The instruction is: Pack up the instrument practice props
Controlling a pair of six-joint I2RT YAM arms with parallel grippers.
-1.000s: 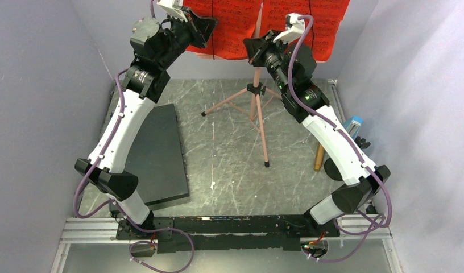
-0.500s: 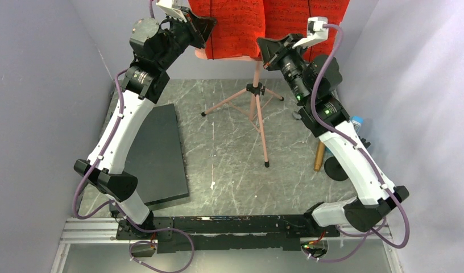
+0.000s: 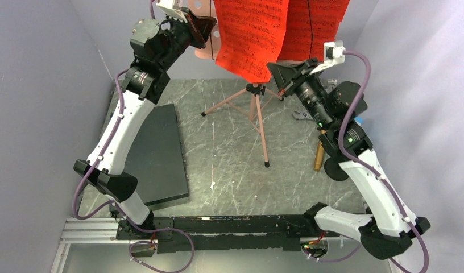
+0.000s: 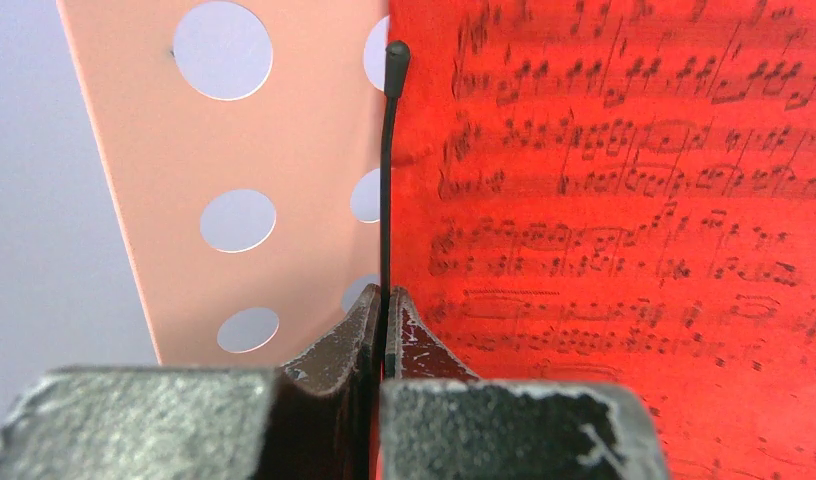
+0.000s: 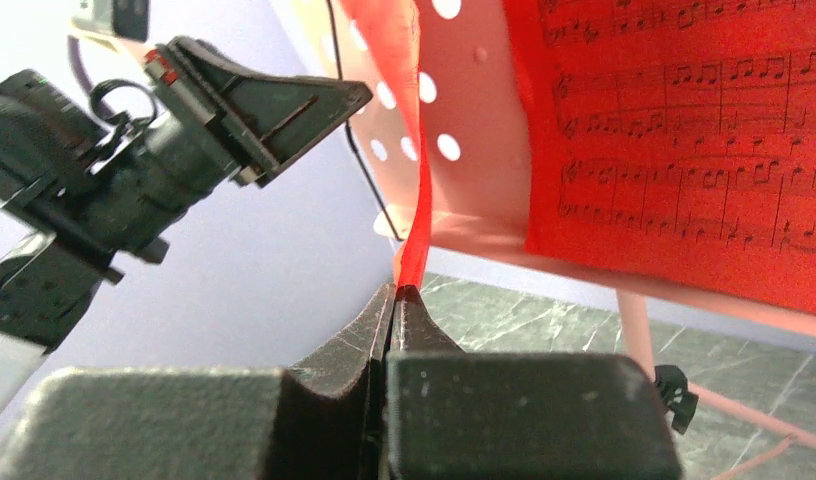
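From above, your left end effector (image 3: 200,25) sits high at the left edge of the music stand (image 3: 255,105), whose tripod legs rest on the desk (image 3: 230,165) between the 2 arms. Your right end effector (image 3: 278,71) is pressed together on the lower corner of a red page (image 3: 252,34), which hangs tilted in front of the stand. A second red page (image 3: 315,23) lies against the stand behind it. A dark slab (image 3: 161,151) lies on the desk under your left arm, and the microphone (image 3: 319,154) on its round base is just beside your right arm. In your left wrist view, the fingers are closed on a thin black wire (image 4: 387,170) that runs upright along the line between the stand's pink holed panel (image 4: 294,150) and the red page. In your right wrist view, the fingertips pinch the bottom edge of the red page, seen edge-on and standing off from the panel, with the left end effector beyond it.
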